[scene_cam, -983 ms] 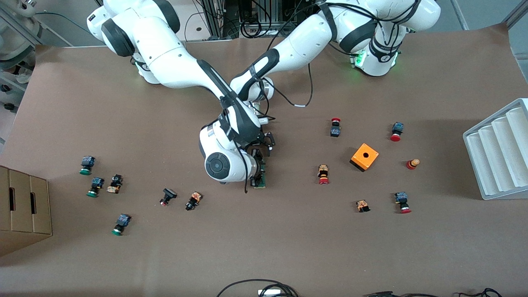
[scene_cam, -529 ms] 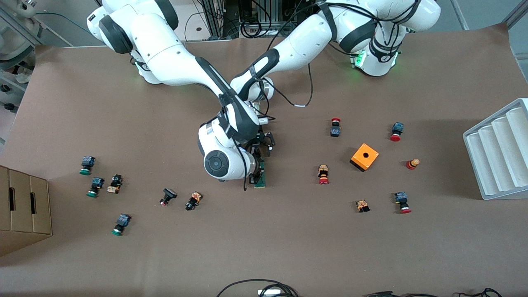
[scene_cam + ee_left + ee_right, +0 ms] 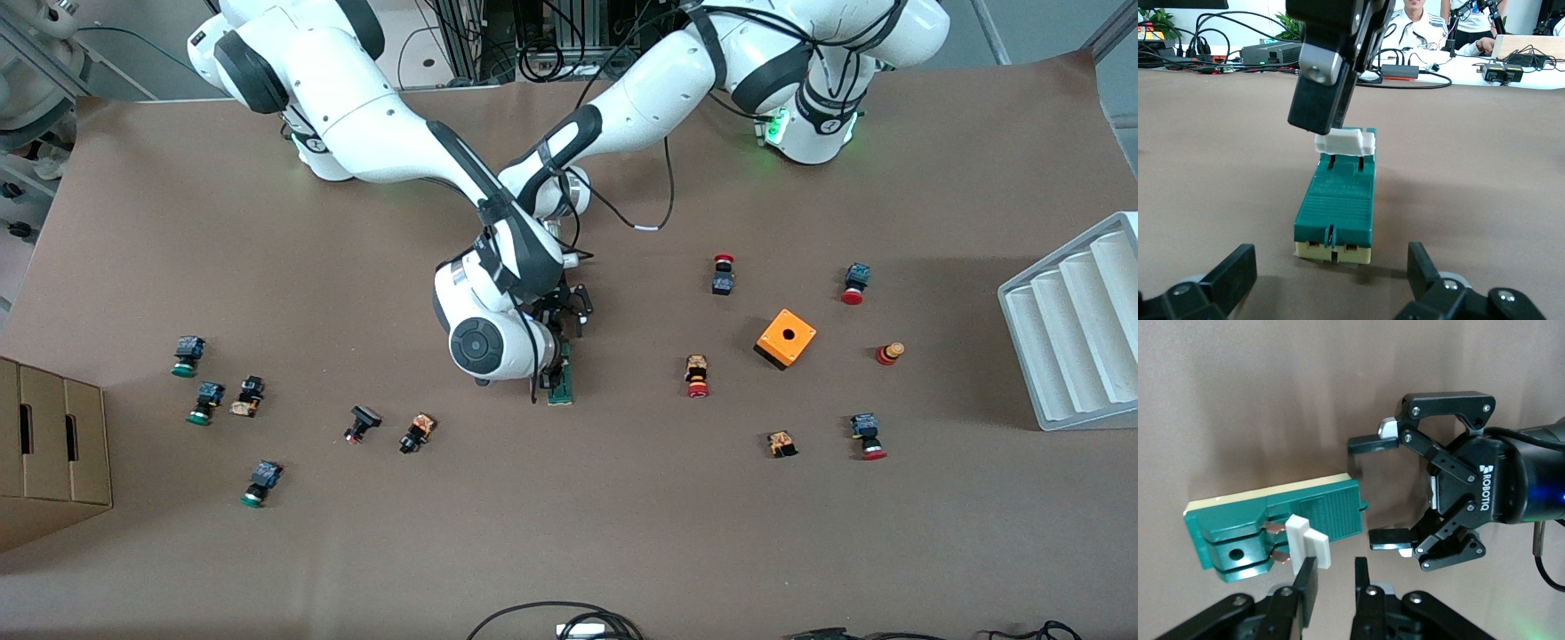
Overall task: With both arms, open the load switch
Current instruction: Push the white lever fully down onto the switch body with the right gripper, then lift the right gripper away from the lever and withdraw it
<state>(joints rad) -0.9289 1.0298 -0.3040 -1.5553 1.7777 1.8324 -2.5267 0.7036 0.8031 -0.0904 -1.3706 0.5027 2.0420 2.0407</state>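
The load switch [image 3: 564, 388] is a slim green bar lying flat mid-table, with a cream underside [image 3: 1333, 251] and a white sliding block [image 3: 1309, 544]. My right gripper [image 3: 1333, 577] hangs over it, fingers drawn nearly together with nothing between them. One right fingertip [image 3: 1306, 581] hovers near the white block [image 3: 1345, 142]. My left gripper [image 3: 1329, 265] is low at the switch's end farther from the front camera. It is open, with a finger on either side just short of the green body [image 3: 1337, 197]. The right wrist view shows the left gripper [image 3: 1376, 491] spread wide.
Small red and green-capped push-buttons lie scattered toward both ends of the table. An orange cube with a hole [image 3: 785, 338] sits toward the left arm's end, with a white ridged tray [image 3: 1074, 324] at that edge. A cardboard box [image 3: 52, 444] stands at the right arm's end.
The right arm's wrist has shifted slightly toward the robots' bases and the left arm's end. The switch and the left gripper have stayed put.
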